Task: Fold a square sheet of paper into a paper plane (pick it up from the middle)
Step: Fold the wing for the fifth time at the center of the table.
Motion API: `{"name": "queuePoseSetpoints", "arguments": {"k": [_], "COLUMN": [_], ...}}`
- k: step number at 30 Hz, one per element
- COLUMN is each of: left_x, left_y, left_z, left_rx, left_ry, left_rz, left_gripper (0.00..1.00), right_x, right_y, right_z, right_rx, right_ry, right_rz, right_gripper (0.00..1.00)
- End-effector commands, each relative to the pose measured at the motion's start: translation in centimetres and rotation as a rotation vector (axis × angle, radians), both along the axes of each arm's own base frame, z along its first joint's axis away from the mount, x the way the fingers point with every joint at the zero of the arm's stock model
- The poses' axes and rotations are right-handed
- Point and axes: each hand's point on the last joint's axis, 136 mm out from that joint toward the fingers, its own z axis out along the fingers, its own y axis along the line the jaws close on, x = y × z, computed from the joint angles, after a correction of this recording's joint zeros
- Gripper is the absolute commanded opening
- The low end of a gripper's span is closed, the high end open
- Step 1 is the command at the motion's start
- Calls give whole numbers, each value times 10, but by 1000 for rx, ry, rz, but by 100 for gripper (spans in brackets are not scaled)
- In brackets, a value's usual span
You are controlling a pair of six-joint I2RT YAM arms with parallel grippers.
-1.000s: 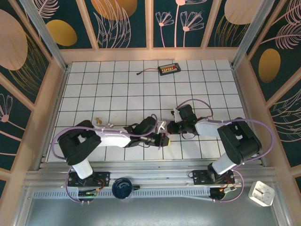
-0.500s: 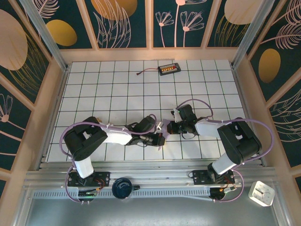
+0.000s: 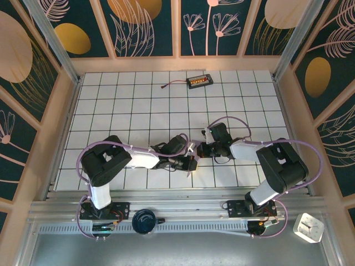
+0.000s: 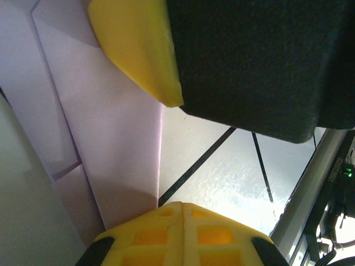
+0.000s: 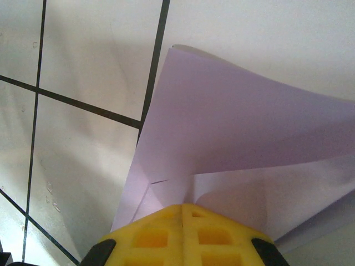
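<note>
Pinching thin, creased lavender paper (image 5: 233, 138).

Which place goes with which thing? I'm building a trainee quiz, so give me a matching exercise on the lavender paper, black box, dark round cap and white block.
1 lavender paper
2 black box
3 dark round cap
4 white block

A near rail, between the arm bases
B table's far edge
C mid-table
D off the table, near right corner

Pairs: 1-C, 2-B, 3-A, 4-D

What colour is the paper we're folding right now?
Pale lavender paper, plain and unmarked; clearest in the right wrist view.
</note>
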Motion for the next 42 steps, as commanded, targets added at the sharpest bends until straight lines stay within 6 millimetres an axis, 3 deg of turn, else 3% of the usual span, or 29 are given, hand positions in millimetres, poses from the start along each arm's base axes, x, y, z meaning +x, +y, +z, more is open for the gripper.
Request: {"name": "queuePoseSetpoints", "arguments": {"k": [1,19,24,30,33,39,42], "left_x": [-10,-59,-67,-44,-34,-8,-6], "left_y": [19,59,67,40,23,22,21], "left_z": [-19,-36,-32,20,37,25,17], "left_rx": [64,130,154,28,-52,-31,-19], "left_ry": [39,155,149,7,-11,-18,-3], "left_rz": [1,-25,-53,-61,-36,36,21], "left_gripper": [0,0,0,0,0,0,0], "right_x": [-15,-16,-16,-16,-16,-16,-15], "right_y": [-27,-29,-29,-28,-28,-28,-28], "right_z": [-35,-40,-41,-39,-40,-39,-39], "right_rx": [-140,-158,-158,-157,-157,-153,-152], "right_ry": [93,117,120,115,115,114,111], "right_rz": [-44,-48,-48,-46,-46,-45,-45], "right_gripper": [0,0,0,0,0,0,0]}}
